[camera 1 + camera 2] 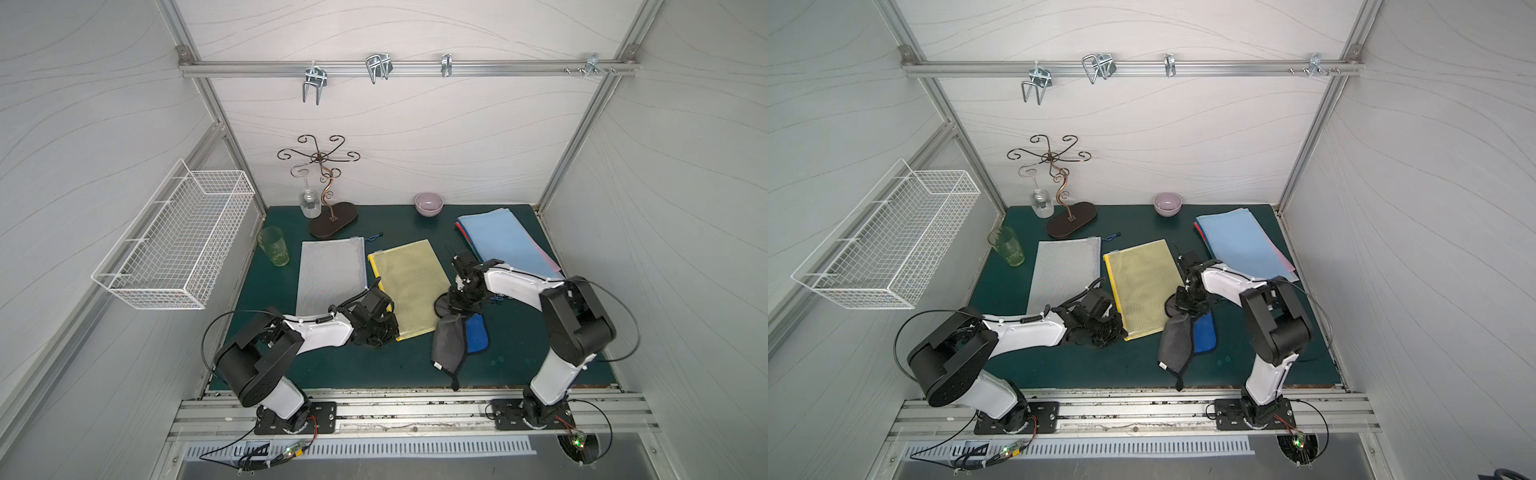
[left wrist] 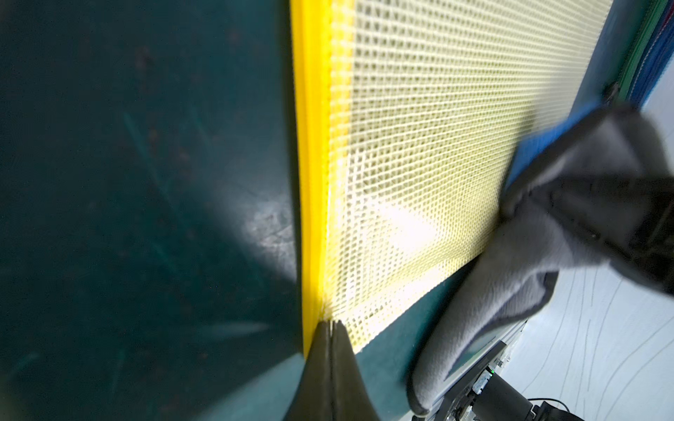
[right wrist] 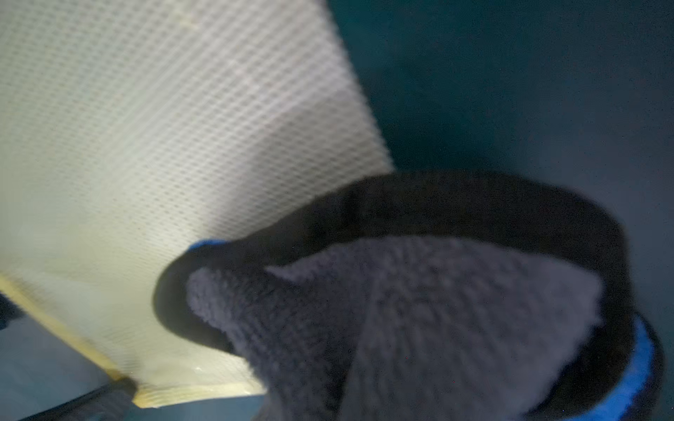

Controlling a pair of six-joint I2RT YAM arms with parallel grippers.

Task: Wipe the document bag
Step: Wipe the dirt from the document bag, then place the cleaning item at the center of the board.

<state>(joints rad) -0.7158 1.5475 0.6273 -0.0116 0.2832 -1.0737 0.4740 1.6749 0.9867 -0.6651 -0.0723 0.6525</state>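
Dark green flat surface (image 1: 374, 365) fills the middle of both top views. The wrist views show only patches of it.

Yellow mesh rectangular document bag (image 1: 409, 286) lies flat between the two hands. Its long axis runs away from the arm bases toward the back wall, with the far end leaning to the left arm's side. The solid yellow zip strip runs along the long edge facing the left hand. The mesh weave is sharp only in the left wrist view (image 2: 437, 145). It is blurred in the right wrist view (image 3: 164, 145).

Grey fleecy cloth (image 1: 449, 340) hangs down from the right hand, beside the bag's other long edge. Top views show its full drape, while the right wrist view shows only part of it.

Blue flat cloth (image 1: 477, 332) lies under and behind the grey one.

Right hand (image 1: 459, 305) is clamped on the grey cloth's top, fingers hidden by the fabric.

Left hand (image 2: 330, 328) has its fingers pressed together, tips at the bag's near zip-side corner. Can't tell if they pinch the edge. From above that corner shows just beside the left hand (image 1: 384, 328).
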